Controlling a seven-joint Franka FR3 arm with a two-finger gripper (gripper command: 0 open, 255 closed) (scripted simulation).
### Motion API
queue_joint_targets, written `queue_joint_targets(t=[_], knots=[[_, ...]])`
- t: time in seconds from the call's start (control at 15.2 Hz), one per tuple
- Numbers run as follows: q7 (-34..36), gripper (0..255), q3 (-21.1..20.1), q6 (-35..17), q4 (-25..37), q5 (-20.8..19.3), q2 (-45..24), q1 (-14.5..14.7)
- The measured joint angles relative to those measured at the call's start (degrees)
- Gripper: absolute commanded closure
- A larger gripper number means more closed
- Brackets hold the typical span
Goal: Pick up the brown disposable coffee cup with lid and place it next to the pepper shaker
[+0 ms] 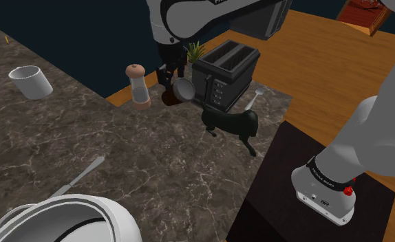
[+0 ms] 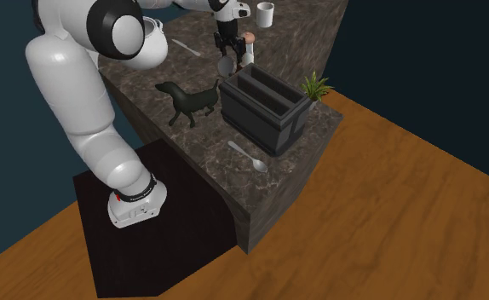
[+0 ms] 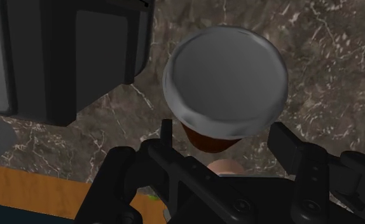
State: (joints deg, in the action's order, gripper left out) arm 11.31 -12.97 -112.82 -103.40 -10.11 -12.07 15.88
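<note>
Dark marbled counter [image 1: 155, 158]: black gripper [image 1: 167, 81] above a tilted brown, grey-lidded cup [image 1: 182, 90].
Shoulder view's left: tan-topped pepper shaker [image 1: 139, 86] just beside it; wrist view: lid [image 3: 224, 79] face-on; grip cannot be told.

We log a dark marbled countertop [image 1: 155, 158]. A black toaster [image 1: 225, 72] stands at its far edge, with a small green plant [image 1: 195, 50] just behind it. Nearer, a dark dog figurine [image 1: 234, 125] stands beside the toaster, and a spoon [image 1: 255, 96] lies near both. At the shoulder view's left sits a white mug [image 1: 31, 81]; nearer are a knife [image 1: 79, 175] and a white pot [image 1: 72, 220]. Wooden floor [image 1: 327, 62] lies beyond.
</note>
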Motion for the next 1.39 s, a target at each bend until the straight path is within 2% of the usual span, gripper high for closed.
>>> queue_joint_targets(t=[0.53,0.92,0.99,1.39], knots=[[0.9,255,0.3,-5.3,-3.5,-0.9,-1.9,0.0],[1.1,255,0.3,-5.8,-3.6,-1.0,-2.1,0.0],[1.1,0,0.3,-5.8,-3.6,-1.0,-2.0,0.0],[1.1,0,0.2,-5.8,-3.7,-1.0,-2.2,0.1]])
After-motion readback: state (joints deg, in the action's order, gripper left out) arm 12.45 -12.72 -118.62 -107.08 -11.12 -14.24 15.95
